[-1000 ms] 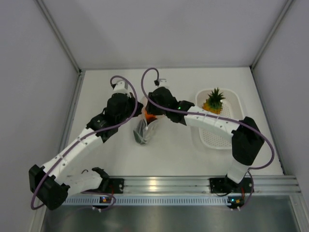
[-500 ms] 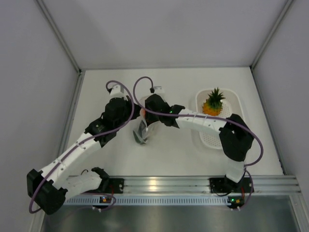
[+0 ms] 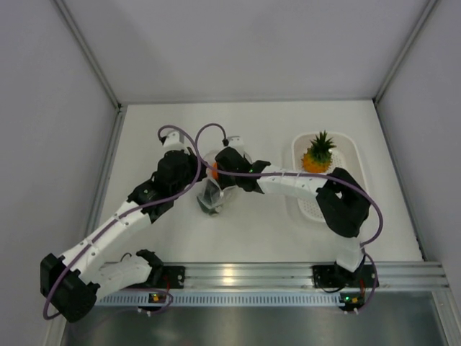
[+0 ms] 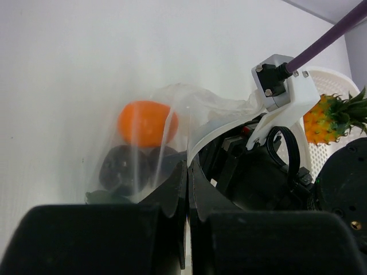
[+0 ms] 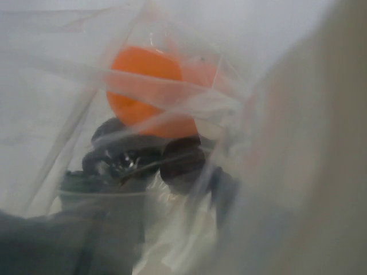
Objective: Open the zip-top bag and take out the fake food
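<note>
Bag point(image 3: 211, 198): clear film, mid-table.

Top view: left gripper point(image 3: 204, 179) and right gripper point(image 3: 218, 171) meet at its upper end. Pineapple point(image 3: 318, 151) stands in basket point(image 3: 351, 155).

Left wrist: left gripper clenched on a fold of film; orange point(image 4: 148, 122) and dark pieces point(image 4: 117, 168) inside.

Right wrist: right gripper's state cannot be told.

Handling: probably light, limp and slippery; best pinched at the mouth edge.

Lab test booth: white panels point(image 3: 252, 50), aluminium mounting rail point(image 3: 288, 274).

basket point(image 3: 347, 155): white, perforated, right side of table point(image 3: 266, 232) | rail point(image 3: 252, 274): metal, along table's near edge
</note>
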`<control>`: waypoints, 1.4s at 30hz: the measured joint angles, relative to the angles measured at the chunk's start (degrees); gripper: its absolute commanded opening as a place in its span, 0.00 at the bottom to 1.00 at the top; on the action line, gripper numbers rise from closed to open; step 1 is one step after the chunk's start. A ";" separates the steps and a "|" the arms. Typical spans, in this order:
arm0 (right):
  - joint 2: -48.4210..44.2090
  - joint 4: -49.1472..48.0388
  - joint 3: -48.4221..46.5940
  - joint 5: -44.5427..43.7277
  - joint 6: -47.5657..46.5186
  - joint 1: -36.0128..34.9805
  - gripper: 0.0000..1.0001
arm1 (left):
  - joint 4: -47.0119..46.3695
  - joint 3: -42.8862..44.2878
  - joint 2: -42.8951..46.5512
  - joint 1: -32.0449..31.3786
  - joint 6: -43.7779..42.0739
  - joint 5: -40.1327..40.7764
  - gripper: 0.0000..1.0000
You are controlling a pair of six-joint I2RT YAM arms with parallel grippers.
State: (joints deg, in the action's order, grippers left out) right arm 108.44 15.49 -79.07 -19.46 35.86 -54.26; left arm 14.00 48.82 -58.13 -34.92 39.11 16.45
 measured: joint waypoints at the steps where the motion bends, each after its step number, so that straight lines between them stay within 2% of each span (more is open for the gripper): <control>1: 0.11 0.07 0.57 0.02 -0.07 0.00 0.51 | -0.04 -0.39 0.00 0.00 0.00 0.02 0.00; 6: 1.03 -0.04 2.29 0.00 -0.09 0.00 0.57 | -0.04 -1.73 0.00 0.00 0.00 -0.04 0.00; 14: 2.89 -0.92 2.69 0.20 -0.07 0.00 0.54 | -0.26 -3.82 -0.09 0.00 0.02 -0.09 0.00; 22: 5.55 -2.36 2.95 0.37 -0.09 0.00 0.64 | -0.31 -4.61 -0.57 0.00 0.00 -0.50 0.00; 26: 7.23 -2.64 2.29 0.28 -0.24 0.00 0.65 | -0.28 -5.16 -0.79 0.00 -0.02 -0.52 0.00; 30: 7.58 -2.86 1.92 0.13 -0.42 0.15 0.45 | -0.31 -5.33 -0.94 0.02 -0.09 -0.55 0.00; 33: 7.58 -3.06 1.95 0.02 -0.37 0.17 0.37 | -0.31 -5.42 -1.03 0.02 -0.24 -0.52 0.00; 42: 6.14 -2.60 2.27 -0.31 -2.21 0.04 0.36 | -0.31 -5.44 -1.55 0.02 -0.63 -0.52 0.00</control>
State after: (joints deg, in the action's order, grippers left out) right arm 114.59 12.88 -76.79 -19.77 33.65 -54.22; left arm 13.69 43.38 -59.68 -34.89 38.48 15.92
